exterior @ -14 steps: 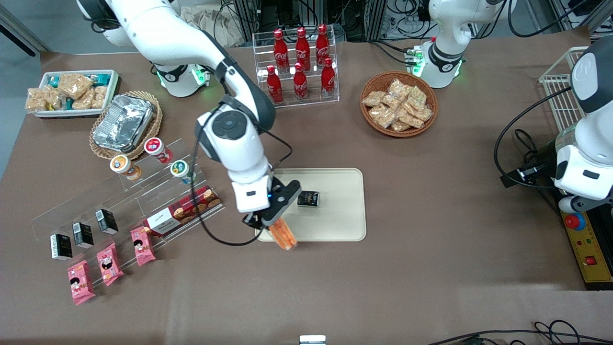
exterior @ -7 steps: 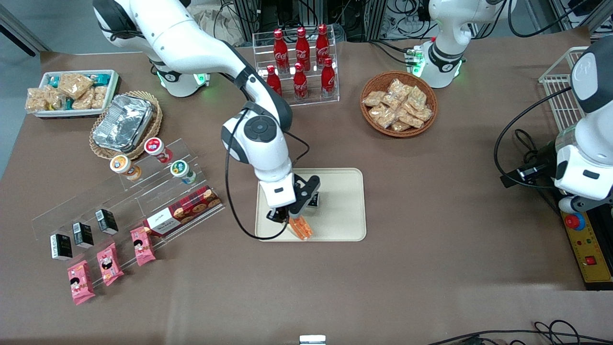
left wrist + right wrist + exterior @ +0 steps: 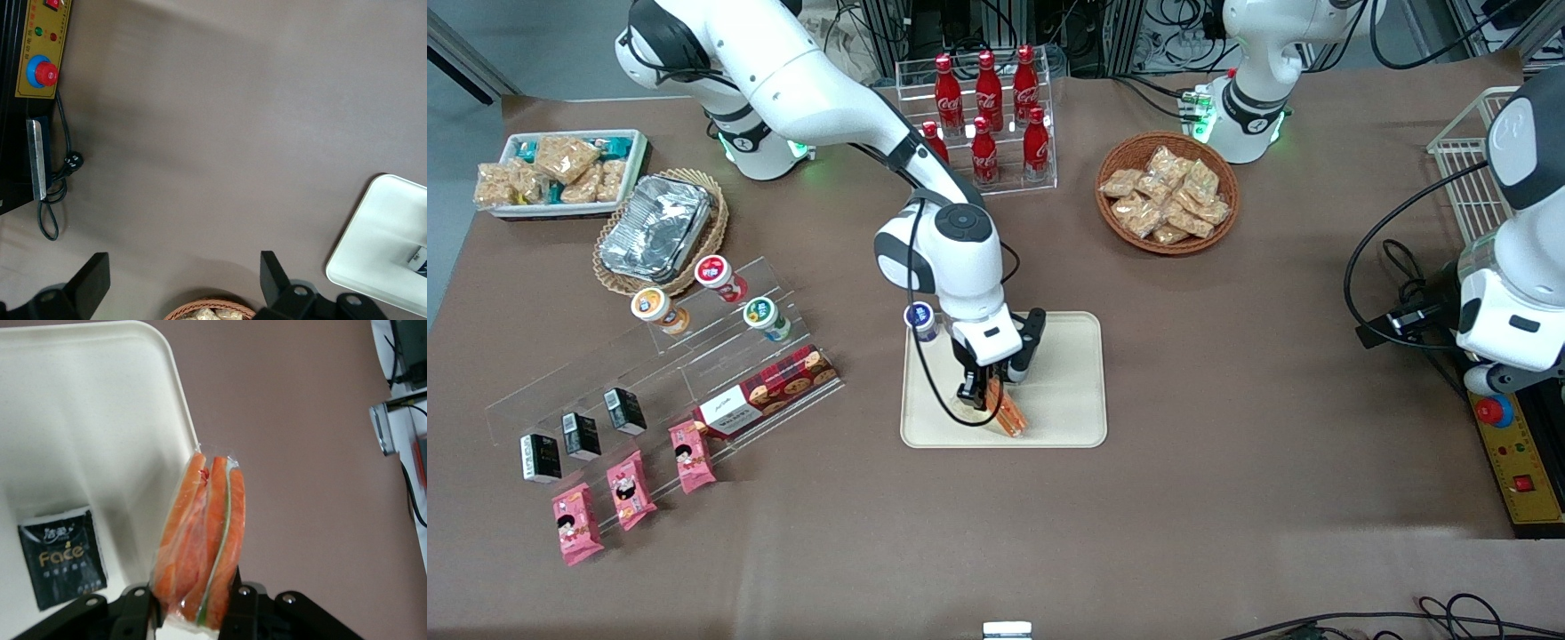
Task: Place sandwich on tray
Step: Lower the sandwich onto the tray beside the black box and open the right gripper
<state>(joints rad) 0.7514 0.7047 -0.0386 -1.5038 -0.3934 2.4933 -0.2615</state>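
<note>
Gripper (image 3: 991,396) clamps the sandwich (image 3: 1008,416) at one end, holding it over the tray (image 3: 1067,391) by the rim nearest the front camera. Farther in on the tray lies a small black packet (image 3: 62,556).

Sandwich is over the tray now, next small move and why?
Probably lower a little, then open: the gripper is shut on the sandwich above the tray, near its camera-side rim and clear of the black packet.
</note>
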